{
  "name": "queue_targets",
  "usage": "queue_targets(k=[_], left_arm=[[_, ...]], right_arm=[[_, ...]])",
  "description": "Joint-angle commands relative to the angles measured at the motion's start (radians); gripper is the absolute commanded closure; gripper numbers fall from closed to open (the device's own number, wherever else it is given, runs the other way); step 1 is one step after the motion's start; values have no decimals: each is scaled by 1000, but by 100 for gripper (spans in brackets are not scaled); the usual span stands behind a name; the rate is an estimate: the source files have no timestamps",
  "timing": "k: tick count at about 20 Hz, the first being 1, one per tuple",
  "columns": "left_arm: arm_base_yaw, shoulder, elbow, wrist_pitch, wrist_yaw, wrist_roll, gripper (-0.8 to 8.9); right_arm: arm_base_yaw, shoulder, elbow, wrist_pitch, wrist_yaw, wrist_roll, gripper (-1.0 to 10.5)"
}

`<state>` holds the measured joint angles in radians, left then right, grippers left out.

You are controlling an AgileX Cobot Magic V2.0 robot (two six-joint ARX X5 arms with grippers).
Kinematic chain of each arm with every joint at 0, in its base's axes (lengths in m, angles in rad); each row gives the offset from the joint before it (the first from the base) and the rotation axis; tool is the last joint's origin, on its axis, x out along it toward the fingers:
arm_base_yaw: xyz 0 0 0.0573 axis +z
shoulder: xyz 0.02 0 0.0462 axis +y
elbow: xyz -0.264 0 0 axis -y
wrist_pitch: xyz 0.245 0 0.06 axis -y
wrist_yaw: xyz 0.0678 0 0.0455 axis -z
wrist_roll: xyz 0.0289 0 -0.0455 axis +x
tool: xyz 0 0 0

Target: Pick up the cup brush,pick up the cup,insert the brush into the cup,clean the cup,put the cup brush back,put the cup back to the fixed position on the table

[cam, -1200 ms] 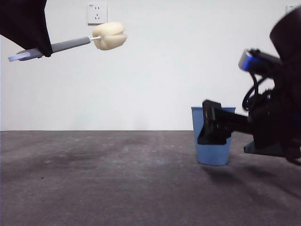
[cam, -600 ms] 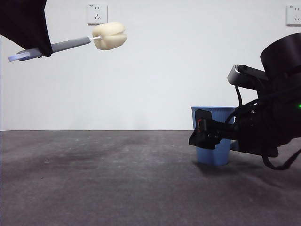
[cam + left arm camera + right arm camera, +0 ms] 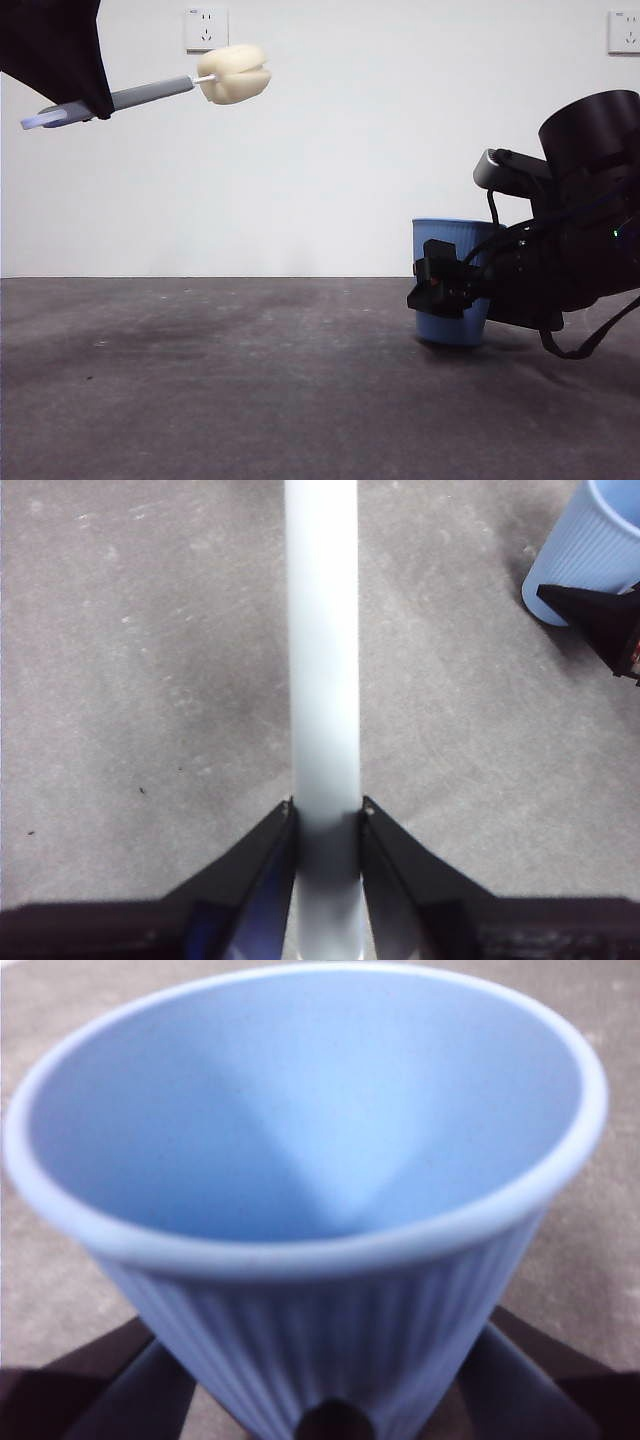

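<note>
Grey mottled table runs back to a white wall with two sockets. High at left, the left claw pinches the cup brush, held level. At right, the right claw hugs the cup, apparently still grounded.

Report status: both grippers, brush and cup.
Left gripper shut on cup brush, held high. Right gripper around cup on table, jaws flanking it. Path between them open.
</note>
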<state>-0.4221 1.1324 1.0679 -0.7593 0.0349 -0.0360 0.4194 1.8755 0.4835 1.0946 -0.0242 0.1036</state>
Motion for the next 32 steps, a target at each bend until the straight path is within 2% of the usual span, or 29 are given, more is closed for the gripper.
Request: queue_targets(k=[1,3,5,8,10,12,14,16,18,21,25,29,32], left_arm=[[-4,-3,1,11,0,11,820],[-4,-3,1,10,0,11,820],[-4,-3,1,-2,0,30,820],[-4,-3,1,-55,-4,107,820],[-3,-2,1,-98,-7,163,820],[-3,-2,1,-131,-7,217,820],[-3,-2,1,-174,-7,302,821],[-3,-2,1,-232,-6,378,821],[-3,-2,1,-270,-7,410,822],[-4,3,1,-320,-6,486,822],[-16,62,1,-365,45,538,822],[-87,138,1,-382,55,538,822],[-140,176,1,-383,55,537,822]], right_arm=[[0,10,3,12,2,-8,755],[1,10,3,11,2,-9,835],[1,8,3,12,-3,-17,963],[16,-48,3,-79,-5,-21,959],[42,-143,4,-198,-3,-85,959],[74,-262,27,-398,-2,-165,959],[107,-369,90,-687,0,-265,960],[137,-422,179,-983,3,-359,960],[155,-430,261,-1218,10,-422,960],[190,-430,321,-1429,82,-508,960],[252,-430,337,-1600,254,-649,960],[290,-430,339,-1624,400,-746,960],[301,-430,353,-1625,501,-845,960]])
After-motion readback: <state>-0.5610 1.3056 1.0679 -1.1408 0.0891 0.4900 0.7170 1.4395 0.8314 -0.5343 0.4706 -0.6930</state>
